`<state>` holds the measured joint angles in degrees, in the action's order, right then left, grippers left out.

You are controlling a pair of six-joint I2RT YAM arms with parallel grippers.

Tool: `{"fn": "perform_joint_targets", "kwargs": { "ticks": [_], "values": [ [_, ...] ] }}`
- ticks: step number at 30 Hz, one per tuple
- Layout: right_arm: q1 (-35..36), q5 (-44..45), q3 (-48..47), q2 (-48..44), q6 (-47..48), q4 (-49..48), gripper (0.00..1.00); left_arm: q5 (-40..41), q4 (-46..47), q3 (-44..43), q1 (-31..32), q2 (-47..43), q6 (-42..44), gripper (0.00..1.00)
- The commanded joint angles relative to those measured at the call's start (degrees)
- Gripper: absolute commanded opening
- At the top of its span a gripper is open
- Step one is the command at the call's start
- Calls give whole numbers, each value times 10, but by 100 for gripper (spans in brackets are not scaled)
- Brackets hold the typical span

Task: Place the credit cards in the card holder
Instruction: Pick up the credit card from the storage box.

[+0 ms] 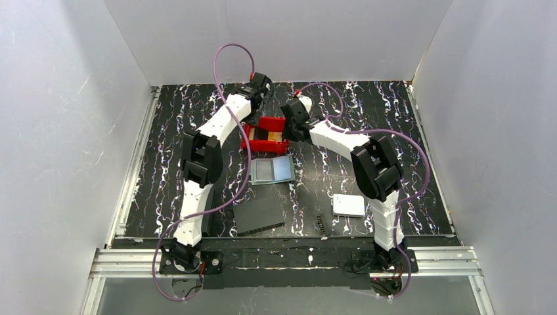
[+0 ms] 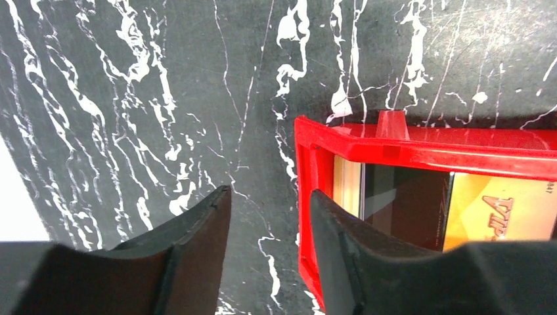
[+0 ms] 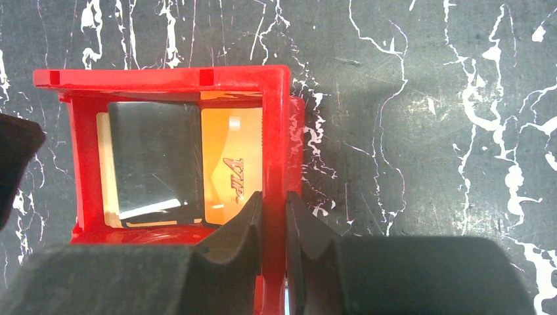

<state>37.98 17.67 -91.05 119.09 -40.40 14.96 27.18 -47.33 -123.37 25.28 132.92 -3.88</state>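
Right pincer (image 3: 274, 209) is clamped on the right wall of the bin (image 3: 164, 77). Left pincer (image 2: 269, 220) is open, straddling its left wall. Cards (image 3: 230, 164) lie inside. Holder (image 1: 271, 170) lies open mid-frame on the counter (image 1: 171, 111), just below the bin.

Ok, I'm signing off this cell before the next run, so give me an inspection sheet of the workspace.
Surface: black table with white veining.
Job's things: cards lie in the red bin; holder lies open, nearer the bases.
Clutter: white box, black slab, small toothed strip near the front edge.
Hands: left hand open, astride one bin wall; right hand shut on the opposite wall.
Cables: purple cables, looping loose.
Surroundings: plain white walls; nothing else seen.
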Motion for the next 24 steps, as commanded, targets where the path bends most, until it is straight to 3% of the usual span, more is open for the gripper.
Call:
{"fn": "perform_joint_targets", "kwargs": {
  "ticks": [1,4,12,18,24],
  "values": [
    [-4,9,-1,7,1,30,10,-32,-26,-8,-1,-38,-18,56],
    [-4,7,-2,9,1,29,10,-71,-29,-10,-2,-35,-41,77],
    [-4,6,-1,8,1,28,10,-133,-34,-13,-2,11,-84,96],
    [-4,5,0,7,2,26,10,-150,-31,-2,-1,40,-97,98],
    [-4,6,-2,8,3,27,10,-55,-39,18,-1,53,-81,94]
  ]
}}
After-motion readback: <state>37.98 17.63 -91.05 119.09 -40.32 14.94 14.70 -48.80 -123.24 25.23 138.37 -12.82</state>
